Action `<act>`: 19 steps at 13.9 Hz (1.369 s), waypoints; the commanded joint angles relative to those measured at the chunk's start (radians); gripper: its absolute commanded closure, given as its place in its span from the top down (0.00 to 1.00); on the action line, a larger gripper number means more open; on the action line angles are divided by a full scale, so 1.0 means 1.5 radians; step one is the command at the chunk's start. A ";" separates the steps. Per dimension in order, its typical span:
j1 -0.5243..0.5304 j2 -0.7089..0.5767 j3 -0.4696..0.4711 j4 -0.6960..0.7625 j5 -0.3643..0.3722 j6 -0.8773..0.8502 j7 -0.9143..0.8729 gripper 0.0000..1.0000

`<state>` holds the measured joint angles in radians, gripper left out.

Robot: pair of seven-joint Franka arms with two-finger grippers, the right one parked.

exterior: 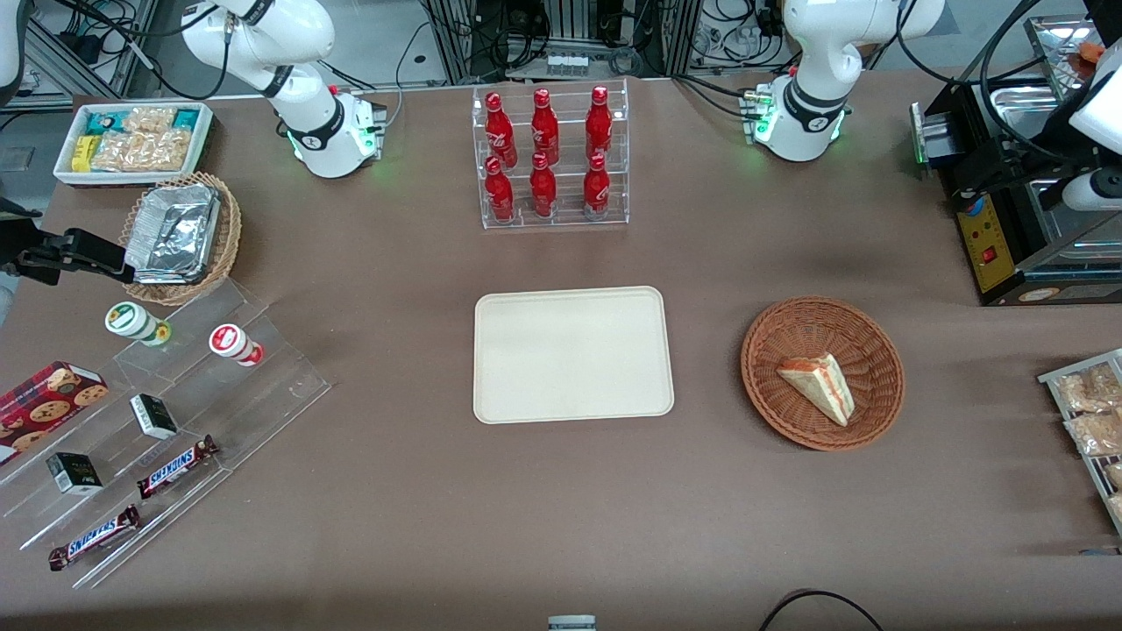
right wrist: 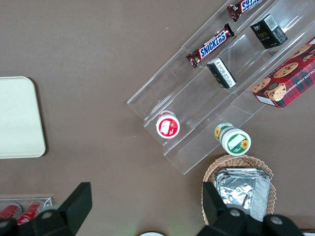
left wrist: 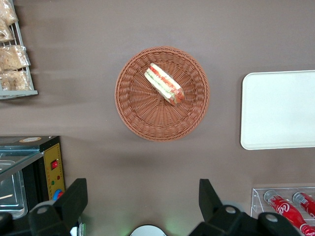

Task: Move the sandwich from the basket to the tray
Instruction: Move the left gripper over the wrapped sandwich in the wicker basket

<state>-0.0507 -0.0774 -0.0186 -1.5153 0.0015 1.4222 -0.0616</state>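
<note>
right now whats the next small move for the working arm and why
Probably lower the tool toward the sandwich and line up over it. The open tool hangs high above the table with nothing between its fingers, the sandwich lies in the basket, and the tray beside the basket holds nothing. A grasp has to come first.
</note>
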 commanded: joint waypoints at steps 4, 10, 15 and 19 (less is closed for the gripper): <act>0.007 0.021 -0.004 -0.004 -0.003 0.006 0.001 1.00; 0.007 0.058 -0.005 -0.159 0.005 0.173 -0.086 1.00; -0.002 0.037 -0.019 -0.364 0.006 0.460 -0.412 1.00; -0.004 0.050 -0.032 -0.458 0.008 0.611 -0.567 1.00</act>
<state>-0.0524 0.0304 -0.0630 -2.1191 0.0029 2.2663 -0.8368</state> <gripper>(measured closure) 0.000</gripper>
